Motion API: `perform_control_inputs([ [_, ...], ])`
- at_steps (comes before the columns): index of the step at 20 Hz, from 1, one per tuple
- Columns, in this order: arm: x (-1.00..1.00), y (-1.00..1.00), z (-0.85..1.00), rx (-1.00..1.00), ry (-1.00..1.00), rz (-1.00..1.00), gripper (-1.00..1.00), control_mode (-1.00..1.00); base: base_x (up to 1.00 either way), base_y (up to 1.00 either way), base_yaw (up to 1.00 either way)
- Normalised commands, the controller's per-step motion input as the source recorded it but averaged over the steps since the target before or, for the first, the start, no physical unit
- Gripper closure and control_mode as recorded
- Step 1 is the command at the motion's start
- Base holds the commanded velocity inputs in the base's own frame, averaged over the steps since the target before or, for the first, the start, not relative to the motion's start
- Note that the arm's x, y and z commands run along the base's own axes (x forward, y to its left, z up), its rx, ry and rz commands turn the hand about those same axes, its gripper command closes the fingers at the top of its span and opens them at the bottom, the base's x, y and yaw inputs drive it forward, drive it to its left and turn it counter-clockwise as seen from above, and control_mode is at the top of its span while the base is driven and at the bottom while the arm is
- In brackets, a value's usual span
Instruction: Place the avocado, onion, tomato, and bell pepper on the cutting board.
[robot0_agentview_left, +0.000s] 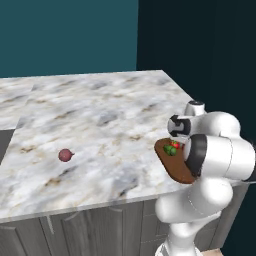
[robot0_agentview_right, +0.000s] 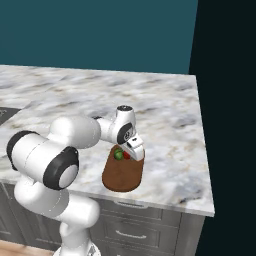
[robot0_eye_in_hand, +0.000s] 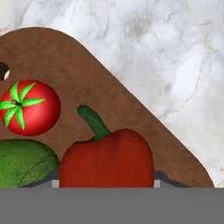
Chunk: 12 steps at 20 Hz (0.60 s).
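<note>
Pincer (robot0_agentview_right: 134, 156) is clenched on the dark red blocky bell pepper (robot0_eye_in_hand: 107, 159), low over the dark brown oval wooden cutting board (robot0_eye_in_hand: 131, 118) at the tabletop's (robot0_agentview_left: 100, 115) near edge. Bright red tomato (robot0_eye_in_hand: 29, 107) and lumpy green avocado (robot0_eye_in_hand: 24, 162) lie just beside, so it should lower straight and release gently. The maroon onion (robot0_agentview_left: 65, 155) waits well apart.
</note>
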Motion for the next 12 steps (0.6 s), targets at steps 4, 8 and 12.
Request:
perform_control_inputs([
  [4, 0.04, 0.01, -0.21, -0.02, 0.01, 0.0, 1.0, -1.0, 0.0, 0.0, 0.0],
  [8, 0.03, 0.06, -0.32, 0.0, 0.03, 0.0, 1.0, -1.0, 0.0, 0.0, 0.0],
  [12, 0.0, 0.0, -0.37, 0.0, 0.03, -0.01, 1.0, -1.0, 0.0, 0.0, 0.0],
])
